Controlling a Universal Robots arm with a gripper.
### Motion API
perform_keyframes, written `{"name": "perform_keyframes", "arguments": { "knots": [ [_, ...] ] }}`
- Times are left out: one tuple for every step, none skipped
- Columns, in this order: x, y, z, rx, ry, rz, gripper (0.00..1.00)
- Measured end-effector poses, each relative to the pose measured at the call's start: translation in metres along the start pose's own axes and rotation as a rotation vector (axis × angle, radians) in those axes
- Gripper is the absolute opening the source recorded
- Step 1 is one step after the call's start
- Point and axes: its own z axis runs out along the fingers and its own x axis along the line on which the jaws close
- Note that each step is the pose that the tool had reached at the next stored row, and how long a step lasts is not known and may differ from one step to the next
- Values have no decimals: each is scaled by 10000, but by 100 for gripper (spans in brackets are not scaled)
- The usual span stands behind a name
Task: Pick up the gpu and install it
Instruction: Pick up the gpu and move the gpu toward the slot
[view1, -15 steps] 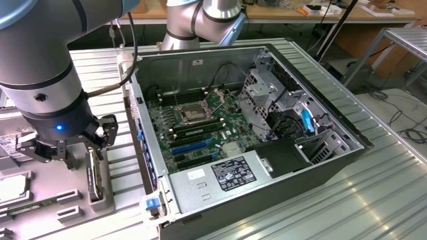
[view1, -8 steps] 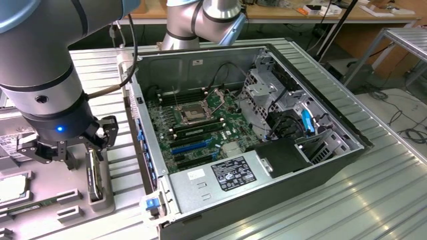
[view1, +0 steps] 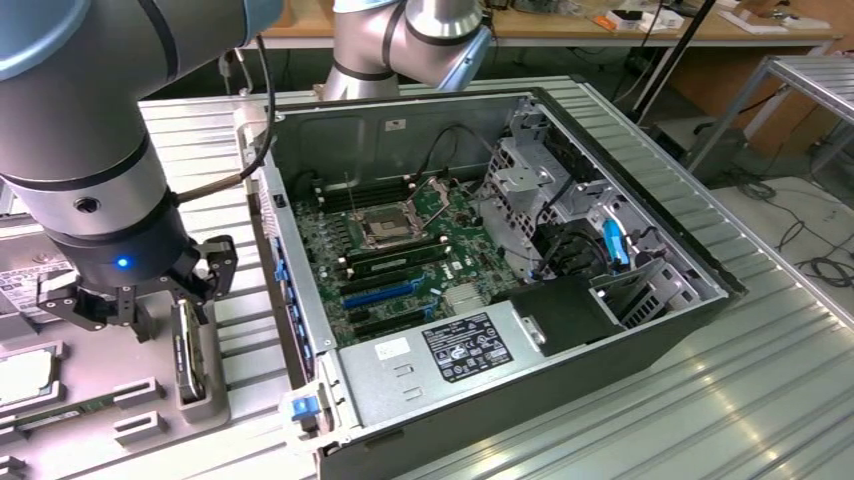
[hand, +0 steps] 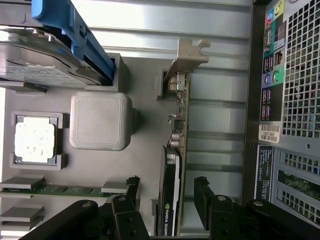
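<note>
Open computer case (view1: 601, 360) lies on its side on the table (view1: 694, 430). Parts tray (hand: 145, 145) sits on the table just beside the case, on the exterior view's left. gpu (hand: 176, 170) stands on edge in the tray slot nearest the case. End effector (hand: 167, 182) is over the gpu, one of its fingers (hand: 202, 195) on each side. Going away from the case: block (hand: 100, 121), then CPU (hand: 34, 140). Hard drive (hand: 45, 60) is at one end of the tray and memory stick (hand: 65, 190) at the other.
</note>
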Motion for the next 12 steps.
{"name": "perform_keyframes", "arguments": {
  "knots": [
    [0,0,10,-1,-1,0,56],
    [0,-1,20,-1,-1,0,56],
    [0,-1,28,-1,-1,0,56],
    [1,-2,35,-1,-1,0,56],
    [1,-2,45,0,-1,0,56],
    [0,-2,50,0,1,0,56],
    [-1,-3,54,0,0,0,56],
    [-1,-3,59,-1,-1,0,56],
    [-2,-3,67,-1,-1,0,56],
    [-3,-4,74,-1,-1,-1,56],
    [-5,-4,85,-1,-1,0,56],
    [-9,-5,91,0,1,-1,56]
  ]
}}
